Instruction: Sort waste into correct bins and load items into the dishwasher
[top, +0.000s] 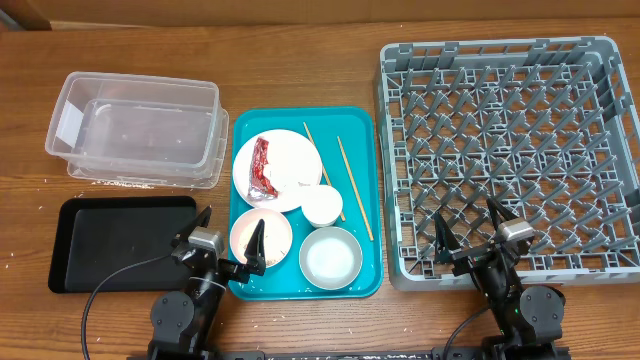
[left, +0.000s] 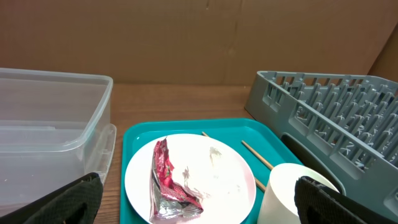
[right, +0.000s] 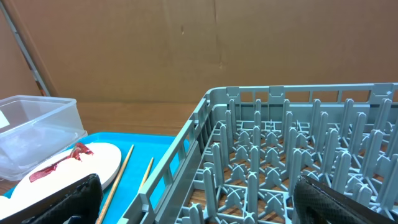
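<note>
A teal tray (top: 358, 128) holds a white plate (top: 290, 160) with a red wrapper (top: 263, 168) on it, two wooden chopsticks (top: 355, 190), a white cup (top: 323, 205) and two white bowls (top: 330, 256). The grey dish rack (top: 505, 150) stands at the right. My left gripper (top: 228, 232) is open and empty over the tray's near left corner. In the left wrist view the open left gripper (left: 198, 186) faces the plate (left: 211, 168), the wrapper (left: 166, 180) and the cup (left: 289, 193). My right gripper (top: 469, 225) is open and empty over the rack's near edge, which also shows in the right wrist view (right: 280, 143).
One clear plastic bin stands on its lid at the back left. A black tray (top: 120, 240) lies at the front left, beside the teal tray. Brown cardboard walls close off the back.
</note>
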